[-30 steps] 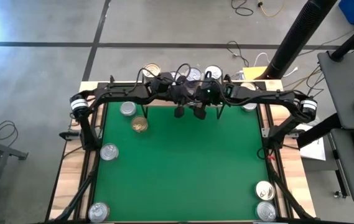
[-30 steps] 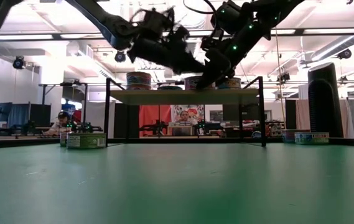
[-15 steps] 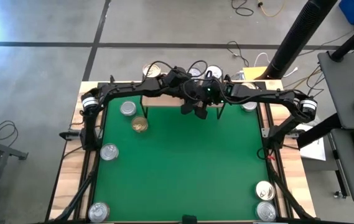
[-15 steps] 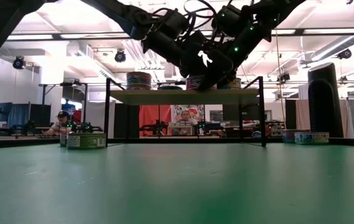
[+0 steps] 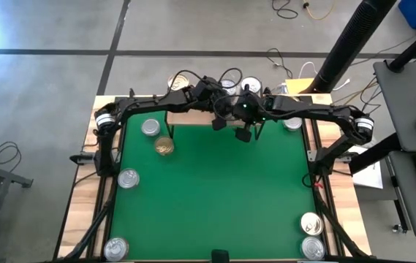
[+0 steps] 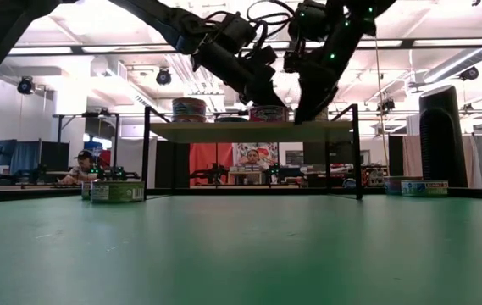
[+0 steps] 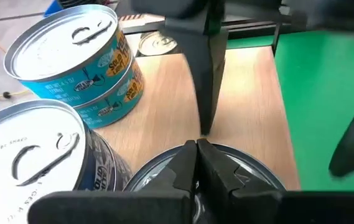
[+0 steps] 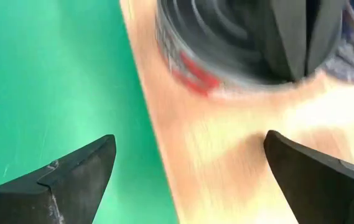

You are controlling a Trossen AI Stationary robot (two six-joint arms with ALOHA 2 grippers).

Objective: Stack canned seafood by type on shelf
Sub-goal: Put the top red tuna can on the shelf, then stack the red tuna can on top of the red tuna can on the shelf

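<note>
Several tins already sit on the shelf (image 6: 249,130), among them a two-high stack of blue-sided tins (image 7: 86,62), while loose tins (image 5: 129,177) lie scattered on the green desk (image 5: 215,197) in front of the shelf and at its near corners, so I judge the sorting only partly done. The left tool (image 7: 196,163) is clenched with its tips over a dark-lidded tin (image 7: 251,174) on the shelf. The right tool (image 8: 189,171) hangs released, empty, over the shelf's front edge beside that tin.
</note>
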